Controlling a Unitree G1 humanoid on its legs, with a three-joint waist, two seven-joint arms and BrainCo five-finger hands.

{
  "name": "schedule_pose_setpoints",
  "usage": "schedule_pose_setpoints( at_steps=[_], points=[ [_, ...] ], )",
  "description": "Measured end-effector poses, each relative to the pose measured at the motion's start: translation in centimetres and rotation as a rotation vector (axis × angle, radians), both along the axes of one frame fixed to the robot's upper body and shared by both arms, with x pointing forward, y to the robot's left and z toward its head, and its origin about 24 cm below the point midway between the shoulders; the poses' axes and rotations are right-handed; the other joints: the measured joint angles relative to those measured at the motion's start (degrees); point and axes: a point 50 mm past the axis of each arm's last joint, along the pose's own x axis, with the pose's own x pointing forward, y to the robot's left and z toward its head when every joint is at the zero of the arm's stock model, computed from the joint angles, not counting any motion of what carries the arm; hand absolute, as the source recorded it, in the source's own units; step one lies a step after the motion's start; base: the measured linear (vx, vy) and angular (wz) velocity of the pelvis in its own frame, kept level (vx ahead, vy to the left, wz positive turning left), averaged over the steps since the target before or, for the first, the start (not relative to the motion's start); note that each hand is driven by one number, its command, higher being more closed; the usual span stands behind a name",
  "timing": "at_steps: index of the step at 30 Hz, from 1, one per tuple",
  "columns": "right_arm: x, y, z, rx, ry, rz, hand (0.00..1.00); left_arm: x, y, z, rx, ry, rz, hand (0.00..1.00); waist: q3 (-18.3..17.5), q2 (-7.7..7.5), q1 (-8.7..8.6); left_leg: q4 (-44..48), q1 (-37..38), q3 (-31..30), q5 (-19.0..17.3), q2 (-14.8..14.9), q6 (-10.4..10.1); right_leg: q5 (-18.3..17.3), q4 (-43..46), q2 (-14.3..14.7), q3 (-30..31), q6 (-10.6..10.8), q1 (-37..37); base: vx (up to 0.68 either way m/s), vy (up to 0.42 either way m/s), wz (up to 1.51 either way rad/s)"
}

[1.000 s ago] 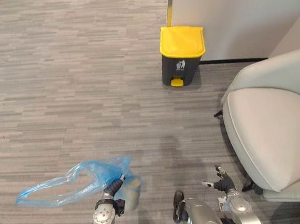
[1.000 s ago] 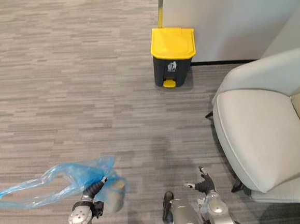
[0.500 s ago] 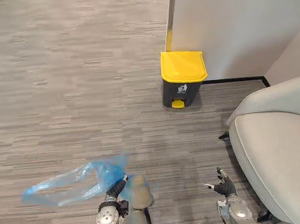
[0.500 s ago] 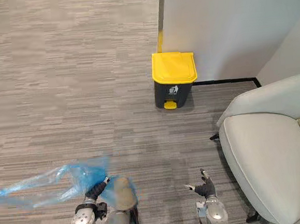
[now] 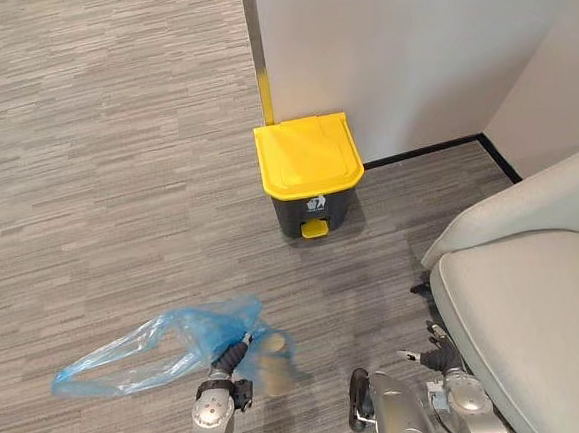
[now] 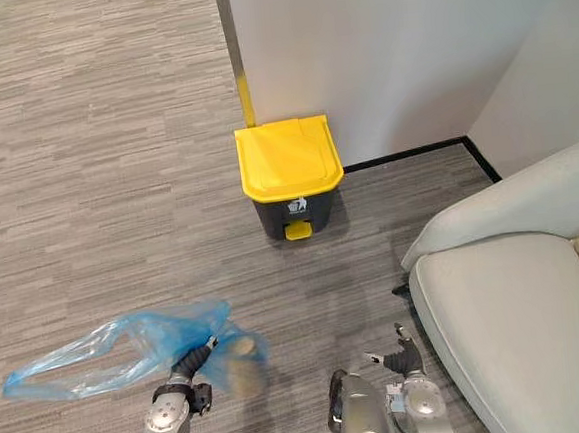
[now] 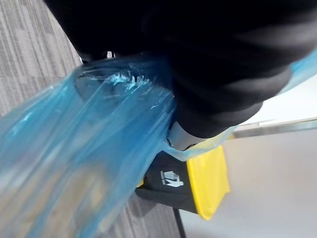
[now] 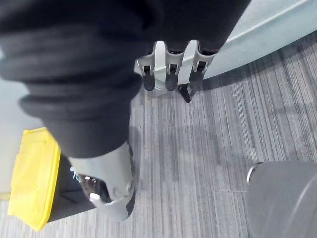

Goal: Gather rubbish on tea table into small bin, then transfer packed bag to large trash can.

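At the lower left of the head view, the robot's left hand is clenched on the gathered neck of a blue plastic bag. The bag spreads toward the left edge over the grey striped floor, and a tan shape shows through the plastic beside the hand. The large trash can, dark with its yellow lid down, stands at upper centre against a white wall, well apart from the bag. The right hand, fingers relaxed and empty, sits at the lower right beside a pale armchair.
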Motion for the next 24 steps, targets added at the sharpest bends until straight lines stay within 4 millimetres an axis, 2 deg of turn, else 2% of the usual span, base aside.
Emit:
schedule_pose_setpoints(
  at_steps=[1,2,3,4,5,6,7,8,9,10,11,13,15,16,18,19,20,21,22,24],
  points=[
    [-0.6,0.3,-0.3,0.007,0.013,0.002,0.0,-0.3,0.1,-0.1,-0.009,0.003,0.025,1.0,0.7,0.13,0.47,10.9,-2.7,-1.4,2.0,1.8,-0.3,-2.2,-3.0,0.7,-0.8,-0.1,5.2,0.24,-0.17,0.42],
    [-0.8,0.3,-0.3,0.01,0.015,0.002,0.0,-0.4,0.0,-0.1,-0.017,0.003,0.033,1.0,1.1,0.66,0.45,19.8,-6.0,-1.6,4.4,3.8,1.1,-2.7,-4.9,1.8,-1.1,-0.7,8.2,0.31,-0.096,0.16],
    [-0.9,0.9,-0.2,0.024,0.005,0.004,0.0,-1.2,0.2,-0.3,-0.022,0.017,0.055,1.0,0.8,0.2,2.59,36.0,-13.8,-1.7,10.4,7.8,3.1,-2.7,-8.8,3.3,-0.3,-1.2,12.9,0.21,0.005,-0.18],
    [-0.8,1.3,-0.1,0.034,-0.004,0.01,0.0,-1.5,0.2,-0.4,-0.021,0.023,0.057,1.0,0.7,0.33,3.51,38.2,-16.4,-1.7,7.3,7.8,3.1,-2.9,-9.5,3.3,0.0,-1.3,13.2,0.29,0.033,-0.37],
    [-0.2,1.2,0.3,0.036,-0.031,0.002,0.0,-1.6,0.2,-0.4,-0.02,0.027,0.056,1.0,0.3,-0.54,3.71,37.6,-21.5,-1.1,2.7,7.2,3.2,-2.9,-11.7,3.0,0.2,-1.4,14.8,0.29,0.033,-0.28],
    [0.1,1.3,0.5,0.037,-0.043,0.004,0.0,-1.5,0.3,-0.4,-0.019,0.025,0.055,1.0,0.5,-0.47,3.7,32.6,-24.7,0.7,0.0,6.2,3.7,-2.8,-13.4,2.6,0.5,-1.1,16.1,0.33,0.048,-0.2],
    [0.4,1.3,0.6,0.038,-0.053,0.007,0.0,-1.6,0.3,-0.4,-0.02,0.026,0.056,1.0,0.5,-0.48,3.74,29.2,-26.0,1.8,-0.3,5.4,4.0,-2.9,-13.9,2.3,0.9,-0.6,16.8,0.3,0.077,-0.18],
    [0.5,1.4,0.7,0.039,-0.056,0.008,0.0,-1.7,0.2,-0.5,-0.021,0.03,0.057,1.0,0.5,-0.46,3.78,23.5,-27.4,3.1,-0.4,3.9,4.2,-3.1,-14.4,1.8,1.4,0.4,17.8,0.35,0.128,-0.26],
    [0.4,1.3,0.7,0.038,-0.055,0.004,0.0,-1.9,0.2,-0.6,-0.023,0.035,0.059,1.0,0.5,-0.27,3.7,14.2,-27.6,4.2,0.7,1.9,3.7,-3.7,-14.3,1.2,1.9,2.2,18.9,0.56,0.245,-0.38],
    [0.3,1.2,0.5,0.038,-0.045,-0.006,0.0,-1.9,0.2,-0.7,-0.026,0.04,0.06,1.0,0.2,0.41,3.83,7.4,-26.0,4.6,7.9,0.1,6.8,-4.9,-14.1,1.1,3.5,4.2,19.8,0.55,0.232,-0.41],
    [0.2,1.5,0.2,0.049,-0.029,-0.009,0.0,-1.9,0.4,-0.7,-0.021,0.042,0.064,1.0,0.0,-1.21,4.01,6.1,-24.6,6.1,8.1,-0.6,6.7,-5.1,-14.5,0.3,4.7,4.4,20.1,0.45,0.172,-0.29],
    [0.3,1.5,0.3,0.049,-0.041,-0.03,0.0,-1.4,0.9,-0.3,-0.002,0.021,0.058,1.0,-0.7,-3.3,4.19,5.6,-24.2,7.6,6.6,-2.5,8.6,-3.2,-18.2,-1.1,6.8,4.8,21.4,0.39,0.108,-0.12],
    [0.8,1.5,0.5,0.048,-0.053,-0.029,0.0,-1.1,0.9,-0.1,0.005,0.014,0.049,1.0,-0.6,-3.9,4.76,6.3,-22.8,8.6,5.8,-3.4,9.4,-2.3,-17.4,-2.4,8.4,5.8,22.2,0.39,0.115,-0.19],
    [0.9,1.5,0.6,0.048,-0.057,-0.026,0.0,-1.1,0.8,-0.1,0.006,0.016,0.043,1.0,-0.5,-3.92,4.92,5.3,-20.1,9.2,5.2,-4.1,9.4,-1.7,-14.5,-3.2,9.2,6.7,22.4,0.31,0.069,-0.24],
    [0.8,1.4,0.4,0.045,-0.05,-0.025,0.0,-1.4,0.9,-0.2,0.007,0.022,0.042,1.0,-1.1,-2.72,5.02,2.6,-15.2,9.2,2.0,-4.3,7.9,-1.7,-4.0,-3.4,9.9,6.9,19.8,0.33,0.053,-0.2],
    [1.0,1.7,0.4,0.05,-0.048,-0.017,0.0,-1.6,1.1,-0.3,0.021,0.03,0.031,1.0,-1.1,-3.13,4.96,0.8,-12.7,9.3,1.0,-4.9,7.5,-0.7,6.5,-4.7,10.7,9.3,15.7,0.35,0.002,0.06],
    [0.9,1.8,0.3,0.049,-0.044,-0.011,0.0,-1.6,1.0,-0.3,0.029,0.033,0.013,1.0,-1.1,-3.34,4.25,-0.3,-10.7,9.0,0.3,-5.4,7.7,2.1,16.1,-6.0,11.2,12.9,11.8,0.35,-0.023,0.12],
    [0.7,1.8,0.3,0.048,-0.04,-0.01,0.0,-1.6,1.0,-0.3,0.029,0.032,0.013,1.0,-1.0,-3.23,3.82,-0.4,-9.9,8.8,-0.3,-5.4,7.6,1.5,19.5,-5.9,11.6,11.8,10.2,0.29,-0.071,0.17],
    [0.7,1.9,0.2,0.049,-0.037,-0.009,0.0,-1.7,1.5,-0.3,0.043,0.033,0.021,1.0,-0.9,-3.03,3.56,-0.7,-8.2,8.3,-1.2,-5.3,7.3,-2.3,23.6,-5.7,11.6,9.2,7.0,0.31,-0.095,0.12],
    [0.5,1.7,0.2,0.045,-0.035,-0.011,0.0,-1.6,1.7,-0.2,0.049,0.029,0.024,1.0,-0.5,-2.38,3.21,-1.4,-5.3,7.4,-2.7,-4.1,6.1,-6.7,24.4,-3.4,10.8,6.3,1.6,0.34,-0.159,0.18]
  ],
)
